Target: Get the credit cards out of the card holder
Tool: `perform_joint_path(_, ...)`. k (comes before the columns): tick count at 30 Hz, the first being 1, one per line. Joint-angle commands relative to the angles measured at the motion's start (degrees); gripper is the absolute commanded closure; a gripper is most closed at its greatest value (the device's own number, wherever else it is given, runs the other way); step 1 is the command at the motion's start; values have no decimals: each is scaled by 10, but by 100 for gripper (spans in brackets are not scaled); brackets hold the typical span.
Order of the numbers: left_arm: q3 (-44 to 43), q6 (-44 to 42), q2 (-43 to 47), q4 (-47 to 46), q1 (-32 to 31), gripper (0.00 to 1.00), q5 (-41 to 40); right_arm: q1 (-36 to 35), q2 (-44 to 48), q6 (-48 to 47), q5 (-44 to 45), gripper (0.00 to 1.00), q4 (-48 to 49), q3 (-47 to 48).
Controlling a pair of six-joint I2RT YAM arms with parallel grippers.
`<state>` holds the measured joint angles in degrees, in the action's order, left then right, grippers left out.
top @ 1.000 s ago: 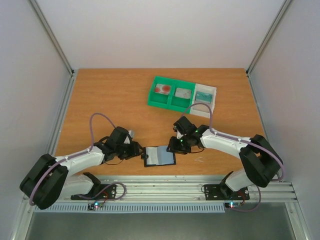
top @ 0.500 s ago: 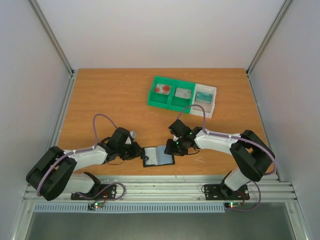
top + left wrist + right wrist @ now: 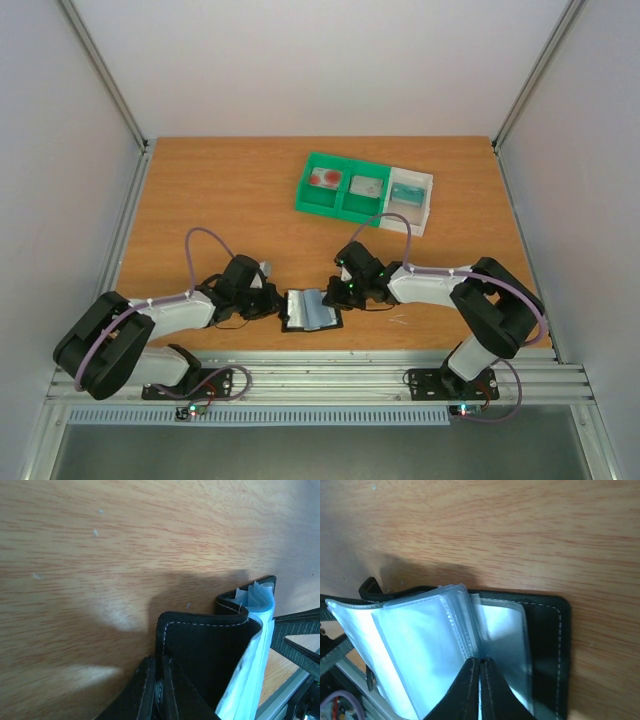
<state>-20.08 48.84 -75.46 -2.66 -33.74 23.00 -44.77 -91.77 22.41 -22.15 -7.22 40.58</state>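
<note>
The card holder (image 3: 308, 310) is a black bifold wallet with clear blue-grey sleeves, lying half-folded near the table's front edge. My left gripper (image 3: 273, 301) is shut on its black left cover (image 3: 200, 650), which stands up off the wood; the jaws (image 3: 160, 664) pinch the cover's edge. My right gripper (image 3: 341, 291) is shut on the sleeves (image 3: 435, 645) at their free edge, its fingertips (image 3: 480, 662) pressed together. No card shows in the sleeves. Three credit cards lie in the trays: whitish-red (image 3: 325, 179), greyish (image 3: 366, 186), teal (image 3: 406, 193).
The green compartment tray (image 3: 343, 205) and the white tray (image 3: 425, 205) beside it stand at the back right of the table. The aluminium rail (image 3: 330, 375) runs along the near edge just in front of the wallet. Purple cables loop over both arms.
The right gripper has moved left and the wallet has shifted left with it, its halves folding closer together so it looks narrower. The left gripper has stayed nearly in place on the cover.
</note>
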Motion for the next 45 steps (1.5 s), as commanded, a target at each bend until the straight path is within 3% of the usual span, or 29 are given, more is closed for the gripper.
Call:
perform_joint_path(1, -10, -13, 0, -14, -2, 93, -12, -10, 2, 9, -9, 99, 51, -10)
perform_joint_path(6, -19, -18, 22, 15, -1, 91, -31, -10, 36, 5, 39, 99, 16, -22)
perform_joint_path(10, -30, -17, 45, 54, 0, 79, -43, -10, 55, -17, 77, 89, -52, -7)
perform_joint_path(14, -46, -29, 81, 108, 0, 46, -68, -10, 111, -43, 142, 70, -111, -5)
perform_joint_path(21, -90, -71, 187, 250, 0, 23, -145, -10, 211, -75, 236, 40, -212, 13)
perform_joint_path(22, -102, -81, 203, 274, 0, 17, -159, -10, 229, -78, 248, 35, -229, 22)
perform_joint_path(23, -113, -88, 222, 298, 0, 4, -175, -10, 245, -81, 259, 26, -245, 31)
perform_joint_path(24, -126, -97, 238, 322, 0, 1, -192, -10, 260, -85, 269, 19, -263, 45)
perform_joint_path(28, -192, -137, 304, 422, 0, 1, -247, -10, 312, -95, 320, 2, -346, 106)
perform_joint_path(37, -330, -191, 403, 525, 0, 1, -277, -10, 386, -122, 357, 2, -431, 214)
perform_joint_path(45, -375, -193, 449, 543, 0, 1, -272, -10, 421, -110, 306, 2, -408, 205)
